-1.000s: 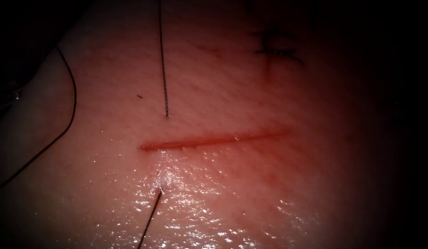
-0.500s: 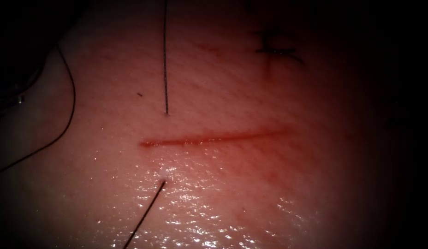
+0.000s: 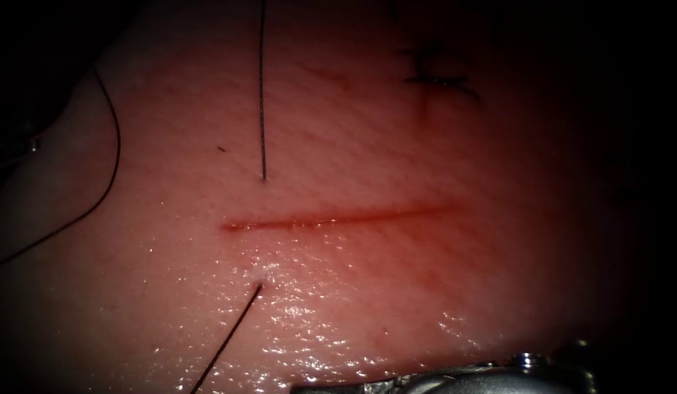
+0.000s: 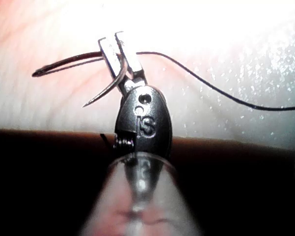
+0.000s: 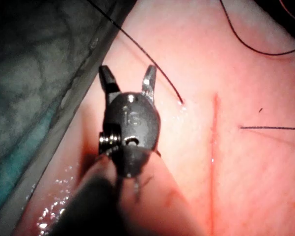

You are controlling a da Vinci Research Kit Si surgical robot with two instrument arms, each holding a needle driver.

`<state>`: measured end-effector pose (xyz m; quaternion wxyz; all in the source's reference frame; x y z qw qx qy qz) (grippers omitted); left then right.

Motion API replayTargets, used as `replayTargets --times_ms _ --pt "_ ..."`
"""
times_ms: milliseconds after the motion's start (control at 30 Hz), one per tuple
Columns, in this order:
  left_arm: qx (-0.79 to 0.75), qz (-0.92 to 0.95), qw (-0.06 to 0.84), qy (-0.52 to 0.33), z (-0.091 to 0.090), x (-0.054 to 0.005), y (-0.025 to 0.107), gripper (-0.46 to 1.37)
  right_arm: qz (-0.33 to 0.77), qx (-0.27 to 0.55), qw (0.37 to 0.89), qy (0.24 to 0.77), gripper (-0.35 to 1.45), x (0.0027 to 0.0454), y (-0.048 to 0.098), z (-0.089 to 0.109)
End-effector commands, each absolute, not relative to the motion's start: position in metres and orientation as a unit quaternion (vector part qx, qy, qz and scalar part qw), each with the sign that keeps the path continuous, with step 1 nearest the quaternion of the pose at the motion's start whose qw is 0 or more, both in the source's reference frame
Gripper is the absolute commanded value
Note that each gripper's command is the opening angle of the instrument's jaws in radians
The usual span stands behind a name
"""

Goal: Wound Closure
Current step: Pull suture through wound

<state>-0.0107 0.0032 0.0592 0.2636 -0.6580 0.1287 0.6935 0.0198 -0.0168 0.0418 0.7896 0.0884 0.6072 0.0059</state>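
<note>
The cut (image 3: 331, 217) runs across the tissue (image 3: 397, 292). Thread (image 3: 262, 95) enters the tissue above the cut's left end and comes out below it, where the thread (image 3: 233, 332) trails down-left. My left tool (image 4: 119, 58) is shut on the curved needle (image 4: 68, 63) about mid-curve. The needle is held free above the tissue, and thread (image 4: 206, 83) trails away from the jaws. My right tool (image 5: 128, 77) stands open over the tissue with nothing between its jaws, beside the thread (image 5: 159, 76) near its exit point. Its metal body (image 3: 455, 381) lies along the lower edge of the endoscope view.
A slack loop of thread (image 3: 114, 153) lies over the tissue's left side. Older dark stitches (image 3: 433, 73) sit near the top, right of centre. Clear moisture glistens on the tissue below the cut. A dark cloth (image 5: 34, 73) borders the tissue edge.
The thread below the cut swung further left and the raised tissue at its exit settled toward the cut. The right tool's body has come in at the endoscope view's lower edge.
</note>
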Motion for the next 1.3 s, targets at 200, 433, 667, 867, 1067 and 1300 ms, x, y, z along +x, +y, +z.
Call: replayTargets --times_ms 200,433,667,867,1067,1300 --pt "-0.659 0.694 0.259 0.127 0.059 -0.0111 0.003 -0.35 0.006 0.068 0.796 0.601 1.2 0.0209 -0.014 0.048" --pt "-0.661 0.694 0.258 0.125 0.059 -0.0105 0.002 -0.35 -0.016 0.053 0.818 0.573 1.12 0.0236 -0.015 0.055" --pt "-0.662 0.693 0.258 0.121 0.058 -0.0098 0.002 -0.35 -0.021 0.045 0.823 0.565 1.11 0.0265 -0.016 0.058" --pt "-0.664 0.689 0.263 0.12 0.058 -0.0098 0.001 -0.35 -0.023 0.041 0.823 0.565 0.98 0.0281 -0.016 0.06" --pt "-0.664 0.688 0.267 0.119 0.059 -0.0106 0.002 -0.35 -0.032 0.065 0.812 0.58 -0.35 0.0281 -0.016 0.059" --pt "-0.666 0.686 0.267 0.118 0.059 -0.0116 0.002 -0.35 -0.026 0.099 0.805 0.584 -0.35 0.0278 -0.017 0.058"
